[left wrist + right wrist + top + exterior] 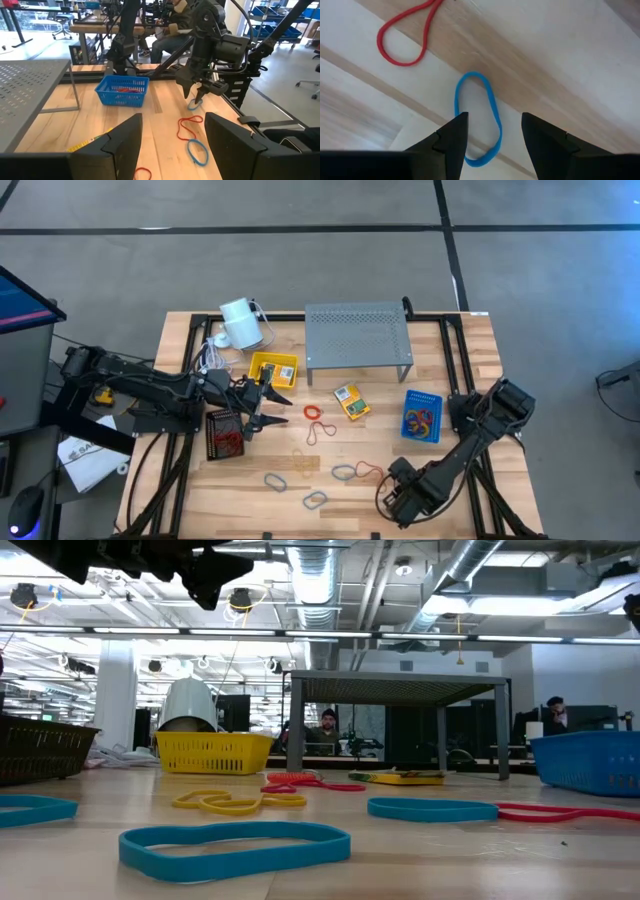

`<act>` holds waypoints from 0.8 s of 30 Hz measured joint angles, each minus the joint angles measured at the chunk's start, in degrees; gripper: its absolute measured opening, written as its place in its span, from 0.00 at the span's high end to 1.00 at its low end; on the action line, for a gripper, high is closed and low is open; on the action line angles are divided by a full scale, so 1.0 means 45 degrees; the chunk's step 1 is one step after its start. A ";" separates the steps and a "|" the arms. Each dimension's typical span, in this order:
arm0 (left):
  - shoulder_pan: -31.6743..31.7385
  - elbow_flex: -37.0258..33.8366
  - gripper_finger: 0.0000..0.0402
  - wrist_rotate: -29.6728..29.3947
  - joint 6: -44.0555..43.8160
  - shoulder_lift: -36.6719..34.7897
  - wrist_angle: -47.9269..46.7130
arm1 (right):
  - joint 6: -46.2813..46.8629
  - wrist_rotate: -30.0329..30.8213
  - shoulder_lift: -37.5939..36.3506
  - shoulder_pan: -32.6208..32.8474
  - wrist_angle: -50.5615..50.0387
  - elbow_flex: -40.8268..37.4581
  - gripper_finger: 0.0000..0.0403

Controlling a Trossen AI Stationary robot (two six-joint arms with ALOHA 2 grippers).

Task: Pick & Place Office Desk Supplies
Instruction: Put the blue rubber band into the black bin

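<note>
Wooden table (470,510), grey perforated shelf (357,333) at back. Blue basket (422,416) beside right arm, bands already inside. Left gripper (262,402) half open, empty, hovering between yellow basket (272,369) and dark basket (224,434). Right gripper (492,137) parted, empty, poised straight above blue rubber band (476,118), red rubber band (404,37) near. Band likely featherlight, floppy, lying flat on wood, liable to slide; pinch one strand across loop's edge.

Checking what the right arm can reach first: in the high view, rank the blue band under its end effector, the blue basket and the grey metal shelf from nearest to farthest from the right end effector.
1. Blue band, on the wood directly beneath the right end effector.
2. Blue basket, farther back along the right side.
3. Grey metal shelf, at the table's far edge.
</note>
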 joint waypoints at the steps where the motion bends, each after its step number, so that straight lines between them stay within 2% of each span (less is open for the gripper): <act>1: 0.0001 0.0000 0.47 0.0000 0.0000 0.0000 -0.0014 | 0.0000 0.0024 0.0000 -0.0005 0.0000 0.0000 0.56; 16: 0.0001 0.0000 0.47 -0.0010 0.0005 0.0000 -0.0079 | 0.0000 0.0054 -0.0051 0.0002 0.1302 -0.0935 0.70; 19: 0.0001 0.0000 0.47 -0.0010 0.0005 0.0000 -0.0079 | -0.0013 0.0033 -0.0053 0.0000 0.1339 -0.0958 0.78; 22: 0.0001 0.0000 0.47 -0.0010 0.0005 0.0000 -0.0079 | -0.0136 -0.0009 -0.0053 0.0012 0.1360 -0.0974 0.92; 24: -0.0001 0.0000 0.47 -0.0010 0.0005 0.0000 -0.0079 | -0.0148 -0.0014 -0.0053 0.0033 0.1360 -0.0981 0.98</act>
